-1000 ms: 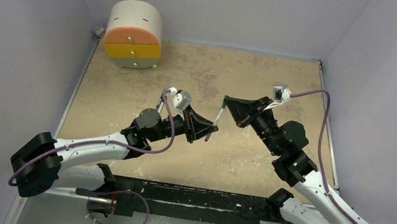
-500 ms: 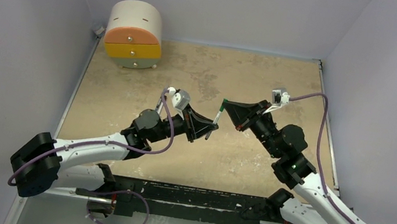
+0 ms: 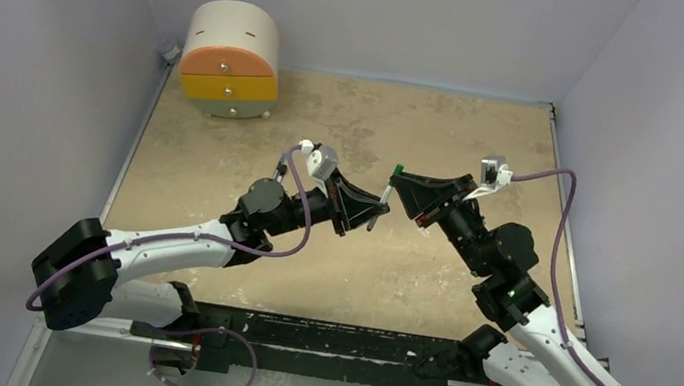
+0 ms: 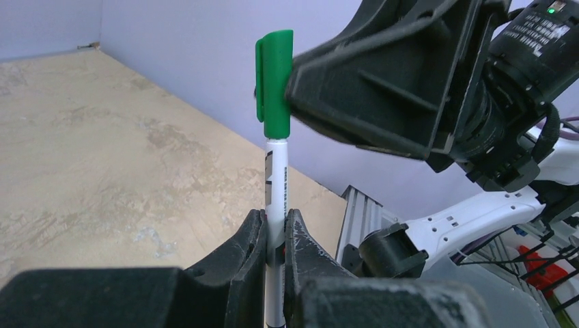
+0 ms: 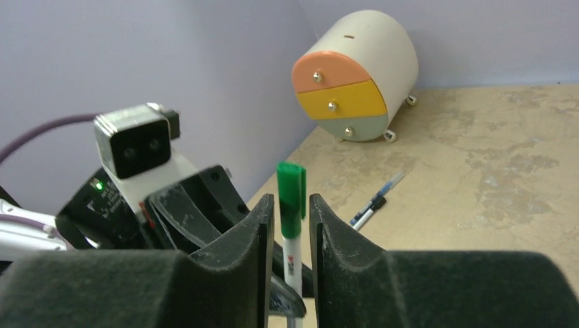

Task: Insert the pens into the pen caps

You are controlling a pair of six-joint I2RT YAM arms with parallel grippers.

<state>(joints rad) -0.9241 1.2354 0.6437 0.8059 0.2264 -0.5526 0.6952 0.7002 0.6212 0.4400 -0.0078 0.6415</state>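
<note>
My left gripper (image 4: 276,215) is shut on the white barrel of a pen (image 4: 276,184) that stands upright. A green pen cap (image 4: 274,82) sits on the pen's top end. My right gripper (image 5: 292,199) straddles the green cap (image 5: 291,191), open, with a thin gap on each side of it. From above, the two grippers meet mid-table: the left gripper (image 3: 376,210) holds the pen (image 3: 380,203) and the right gripper (image 3: 399,183) is at the green cap (image 3: 399,170). A second pen (image 5: 374,200) lies flat on the table beyond.
A round drawer unit (image 3: 231,58) with orange, yellow and grey fronts stands at the back left corner. Purple walls close in the tan table (image 3: 488,133) on three sides. A metal rail (image 3: 328,337) runs along the near edge by the arm bases.
The right jaws have parted off the green cap. The left gripper has shifted a little to the right and away, with the pen carried along in it.
</note>
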